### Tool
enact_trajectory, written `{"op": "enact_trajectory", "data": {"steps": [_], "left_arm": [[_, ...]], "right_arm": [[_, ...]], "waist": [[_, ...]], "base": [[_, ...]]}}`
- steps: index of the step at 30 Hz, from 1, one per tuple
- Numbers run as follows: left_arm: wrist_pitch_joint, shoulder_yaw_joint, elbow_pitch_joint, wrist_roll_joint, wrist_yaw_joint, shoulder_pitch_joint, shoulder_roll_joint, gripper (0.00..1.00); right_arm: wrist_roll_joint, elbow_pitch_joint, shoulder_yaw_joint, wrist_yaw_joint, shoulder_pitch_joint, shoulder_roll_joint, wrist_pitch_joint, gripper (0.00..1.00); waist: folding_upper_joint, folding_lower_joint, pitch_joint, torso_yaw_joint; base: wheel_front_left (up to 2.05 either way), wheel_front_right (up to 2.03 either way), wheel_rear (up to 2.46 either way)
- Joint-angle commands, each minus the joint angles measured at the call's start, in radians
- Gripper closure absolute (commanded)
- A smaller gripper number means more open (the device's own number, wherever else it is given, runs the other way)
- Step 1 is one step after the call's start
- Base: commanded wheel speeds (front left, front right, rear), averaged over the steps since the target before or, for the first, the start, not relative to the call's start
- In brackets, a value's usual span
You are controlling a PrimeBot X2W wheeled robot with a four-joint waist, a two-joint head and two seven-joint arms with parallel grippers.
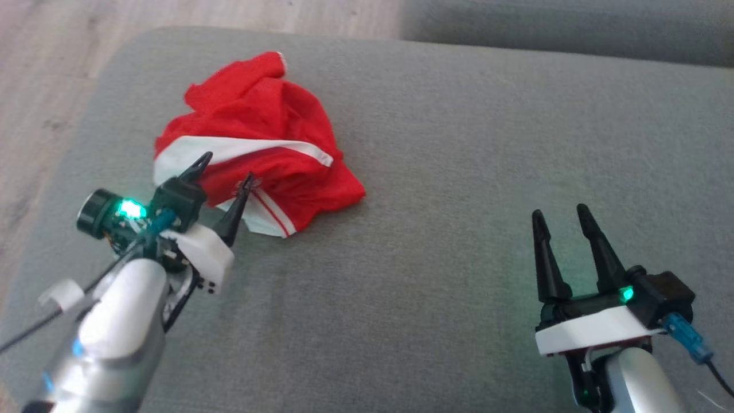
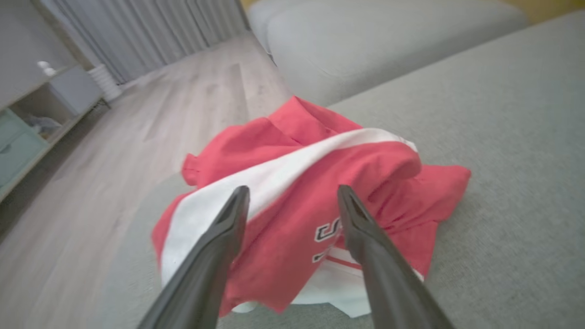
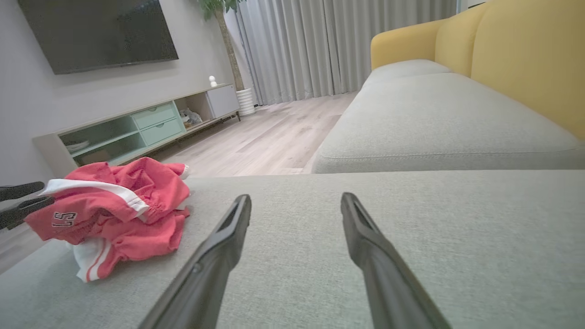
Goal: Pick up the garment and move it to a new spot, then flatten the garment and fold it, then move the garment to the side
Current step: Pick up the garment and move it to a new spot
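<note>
Garment (image 1: 258, 143) lay crumpled at the sofa's (image 1: 459, 172) far left, with no clear long axis. The left end effector (image 1: 227, 166), wide open and empty, hung over its near edge. The right end effector (image 1: 559, 210), also open and empty, sat well apart.

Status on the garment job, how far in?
Done: nothing visible; the garment lies crumpled on the grey cushion.
In hand: left jaws open at its near edge, nothing gripped yet. Right jaws open over bare cushion, well apart from it.
Left: pick up, relocate, flatten, fold, move aside.
</note>
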Motion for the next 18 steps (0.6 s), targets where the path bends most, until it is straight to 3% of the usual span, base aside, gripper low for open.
{"op": "enact_trajectory", "data": {"steps": [1,4,11,12,13,18], "left_arm": [[0.011,-0.001,-0.008,-0.039,0.002,-0.072,0.063,0.00],[0.043,-0.068,0.022,-0.137,0.002,-0.120,0.103,0.00],[0.028,-0.160,0.097,-0.212,0.002,-0.195,0.165,0.00],[0.025,-0.170,0.107,-0.221,0.002,-0.200,0.167,0.64],[0.018,-0.179,0.114,-0.231,0.002,-0.204,0.169,1.00],[-0.063,-0.180,0.133,-0.241,0.005,-0.223,0.167,1.00]], "right_arm": [[-0.009,-0.034,0.016,-0.001,-0.041,-0.008,-0.011,0.00],[-0.005,-0.036,0.014,-0.001,-0.051,-0.008,-0.011,0.00],[-0.006,-0.034,0.015,-0.001,-0.062,-0.008,-0.011,0.00],[-0.006,-0.033,0.015,-0.001,-0.062,-0.008,-0.011,0.00],[-0.005,-0.033,0.014,-0.001,-0.063,-0.008,-0.011,0.00],[-0.006,-0.027,0.011,-0.001,-0.063,-0.008,-0.011,0.00]], "waist": [[0.0000,-0.0002,0.024,-0.025],[0.0000,-0.0002,0.040,-0.046],[0.0000,-0.0002,0.056,-0.082],[0.0000,-0.0002,0.056,-0.086],[0.0000,-0.0002,0.055,-0.089],[0.0000,-0.0002,0.041,-0.098]], "base": [[0.00,0.00,0.00],[0.00,0.00,0.00],[0.00,0.00,0.00],[0.00,0.00,0.00],[0.00,0.00,0.00],[0.00,0.00,0.00]]}}
